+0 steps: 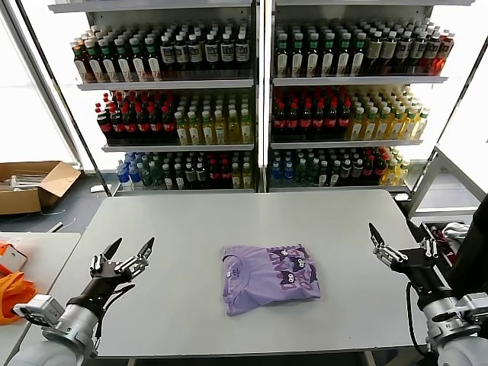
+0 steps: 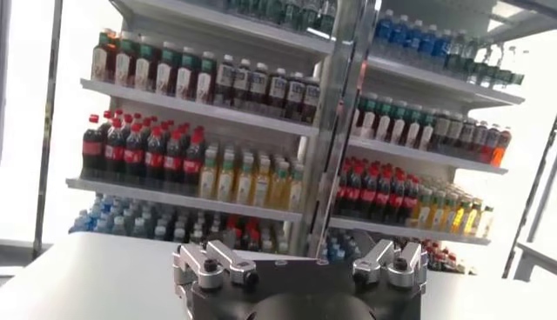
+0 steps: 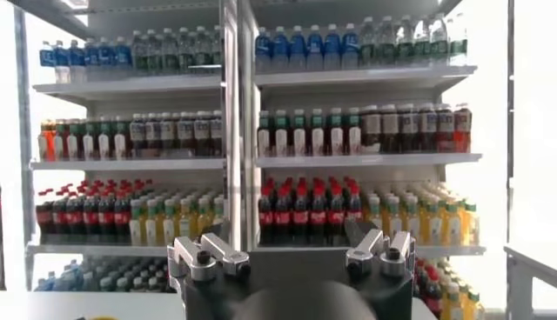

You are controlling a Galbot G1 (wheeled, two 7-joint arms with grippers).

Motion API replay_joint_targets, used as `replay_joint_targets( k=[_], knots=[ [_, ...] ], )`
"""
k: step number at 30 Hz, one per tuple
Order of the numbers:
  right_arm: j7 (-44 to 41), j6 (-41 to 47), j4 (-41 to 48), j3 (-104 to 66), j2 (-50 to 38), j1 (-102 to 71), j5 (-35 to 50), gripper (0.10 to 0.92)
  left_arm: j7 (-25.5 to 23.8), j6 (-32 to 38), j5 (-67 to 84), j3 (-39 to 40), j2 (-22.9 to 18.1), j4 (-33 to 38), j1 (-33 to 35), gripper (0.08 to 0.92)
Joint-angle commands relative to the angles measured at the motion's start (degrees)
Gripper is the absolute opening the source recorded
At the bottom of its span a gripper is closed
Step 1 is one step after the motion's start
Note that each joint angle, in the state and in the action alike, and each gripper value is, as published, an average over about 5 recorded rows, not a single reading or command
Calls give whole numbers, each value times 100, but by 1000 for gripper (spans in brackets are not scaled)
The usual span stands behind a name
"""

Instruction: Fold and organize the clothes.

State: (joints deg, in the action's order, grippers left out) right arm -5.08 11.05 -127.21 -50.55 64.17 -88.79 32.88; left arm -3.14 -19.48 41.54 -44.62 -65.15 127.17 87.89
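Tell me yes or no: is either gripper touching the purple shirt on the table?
No. The folded purple shirt lies alone mid-table, with the left gripper and right gripper open, well off to either side.

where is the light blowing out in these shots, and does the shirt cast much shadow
Head view: windows beside the shelves are blown out white; the folded T-shirt casts only a faint shadow on the table. Both wrist views: bright backlight behind the bottles.
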Motion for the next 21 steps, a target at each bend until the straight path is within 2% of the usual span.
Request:
replay_joint_targets(
  k=[1,13,21],
  knots=[
    [-378,-260,-158,-770,335,-661,26,823,-183,133,-186,-282,-47,-38,23,823],
    [-431,-270,-20,-544,388,-620,-321,823,-321,394,-485,-191,-217,-35,195,823],
    [-448,-276,-43,-615,308,-632,-171,823,-439,447,-634,-246,-99,-72,93,823]
  ],
)
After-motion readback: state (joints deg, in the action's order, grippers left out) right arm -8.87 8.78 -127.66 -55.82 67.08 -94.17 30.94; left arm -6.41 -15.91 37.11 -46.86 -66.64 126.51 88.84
